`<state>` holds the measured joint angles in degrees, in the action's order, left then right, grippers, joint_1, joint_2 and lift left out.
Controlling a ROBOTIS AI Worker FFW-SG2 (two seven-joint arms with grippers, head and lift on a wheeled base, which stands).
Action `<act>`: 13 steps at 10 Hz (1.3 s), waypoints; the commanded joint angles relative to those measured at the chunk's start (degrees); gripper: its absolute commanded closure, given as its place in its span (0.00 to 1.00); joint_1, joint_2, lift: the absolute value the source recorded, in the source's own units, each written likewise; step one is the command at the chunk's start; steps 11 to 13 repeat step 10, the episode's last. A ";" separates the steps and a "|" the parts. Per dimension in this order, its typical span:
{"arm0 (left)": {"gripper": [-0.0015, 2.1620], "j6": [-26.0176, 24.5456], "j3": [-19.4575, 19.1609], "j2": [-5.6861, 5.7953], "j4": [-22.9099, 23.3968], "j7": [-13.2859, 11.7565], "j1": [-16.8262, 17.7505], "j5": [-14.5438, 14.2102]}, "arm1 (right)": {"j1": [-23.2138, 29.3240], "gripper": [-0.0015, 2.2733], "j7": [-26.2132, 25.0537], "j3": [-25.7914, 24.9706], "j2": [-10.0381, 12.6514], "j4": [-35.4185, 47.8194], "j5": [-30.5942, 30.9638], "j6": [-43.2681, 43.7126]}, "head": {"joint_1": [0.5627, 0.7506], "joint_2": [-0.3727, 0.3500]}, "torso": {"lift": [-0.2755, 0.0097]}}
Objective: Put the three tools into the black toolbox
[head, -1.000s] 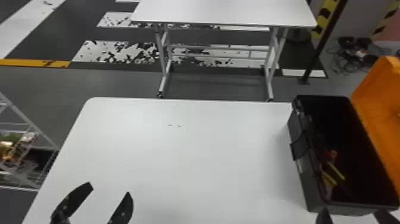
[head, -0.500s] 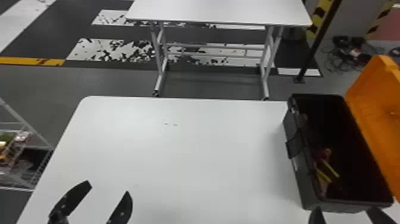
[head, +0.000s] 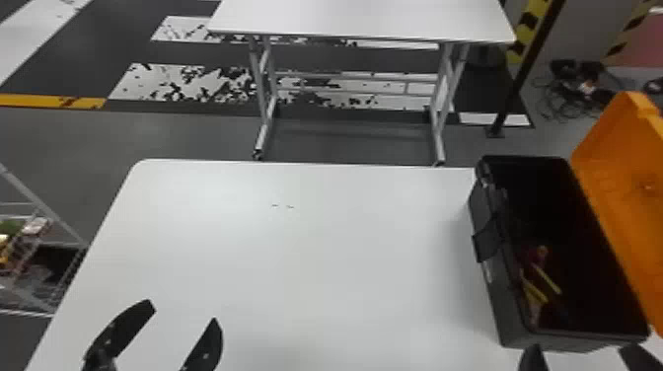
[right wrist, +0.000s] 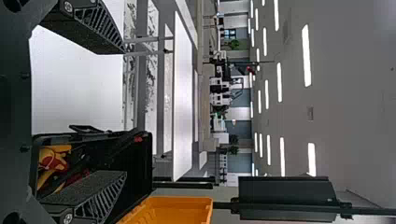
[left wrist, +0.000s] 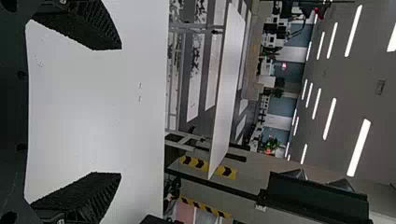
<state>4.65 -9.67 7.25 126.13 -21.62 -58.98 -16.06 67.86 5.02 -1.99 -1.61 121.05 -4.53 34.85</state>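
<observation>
Placing looks finished; red-and-yellow tools [right wrist: 53, 161] lie in black plastic toolbox [head: 503, 306], right edge of white table [head: 320, 256]; black left gripper [head: 182, 314], right gripper [head: 581, 348] gape empty; next, retreat.

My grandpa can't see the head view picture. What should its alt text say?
An open black toolbox with an orange lid sits at the right of a white table, yellow-handled tools inside; the open left gripper hangs over the table's near left.
</observation>
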 commanded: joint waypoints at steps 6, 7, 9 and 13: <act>0.01 0.31 0.88 0.13 -0.01 0.08 -0.08 0.94 | 0.25 0.05 -0.09 0.58 -0.06 -1.34 -0.22 3.15 | 0.70 0.51 | 0.79; 0.01 0.31 1.32 0.13 -0.01 0.08 0.01 1.38 | 0.25 0.05 -0.45 0.76 -0.06 -1.08 -0.13 1.92 | 0.70 0.51 | 0.79; 0.01 0.31 1.59 0.13 0.17 0.08 0.01 1.74 | 0.25 0.05 -0.62 0.76 -0.06 -0.82 -0.04 0.34 | 0.70 0.49 | 0.79; 0.01 0.31 1.76 0.13 0.26 0.17 0.01 2.09 | 0.25 0.05 -0.62 0.93 -0.06 -0.73 0.14 0.17 | 0.70 0.48 | 0.79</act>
